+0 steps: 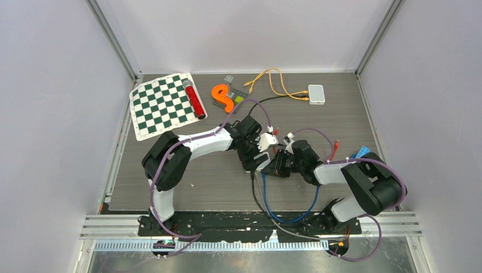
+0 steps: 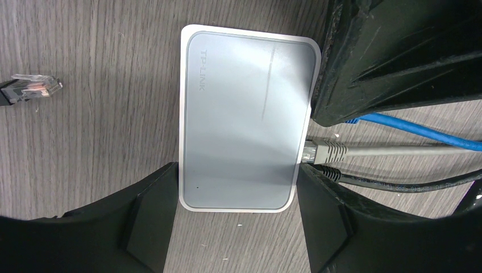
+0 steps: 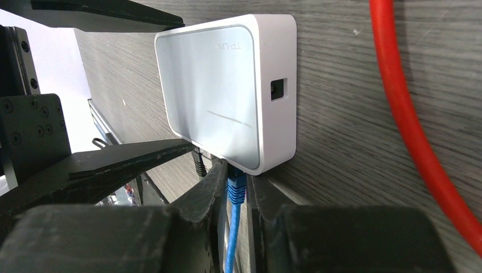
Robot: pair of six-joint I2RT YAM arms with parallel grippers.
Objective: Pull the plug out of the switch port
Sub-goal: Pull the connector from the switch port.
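Observation:
A white TP-Link switch (image 2: 244, 119) lies flat on the wooden table. My left gripper (image 2: 239, 193) is shut on the switch, one black finger against each long side. Blue, grey (image 2: 324, 152) and black (image 2: 331, 173) plugs sit in the ports on its right edge. In the right wrist view the blue plug (image 3: 236, 187) enters the switch (image 3: 221, 85) at its near edge. My right gripper (image 3: 237, 179) is shut on that plug, its fingers pressed close on both sides. From above, both grippers (image 1: 262, 154) (image 1: 278, 165) meet mid-table and hide the switch.
A red cable (image 3: 403, 114) runs along the table right of the switch. A loose black cable with a clear connector (image 2: 34, 88) lies to the left. At the back are a chessboard mat (image 1: 165, 105), a red cylinder (image 1: 195, 99), an orange S-shape (image 1: 223, 96) and a second white box (image 1: 316, 94) with orange cables.

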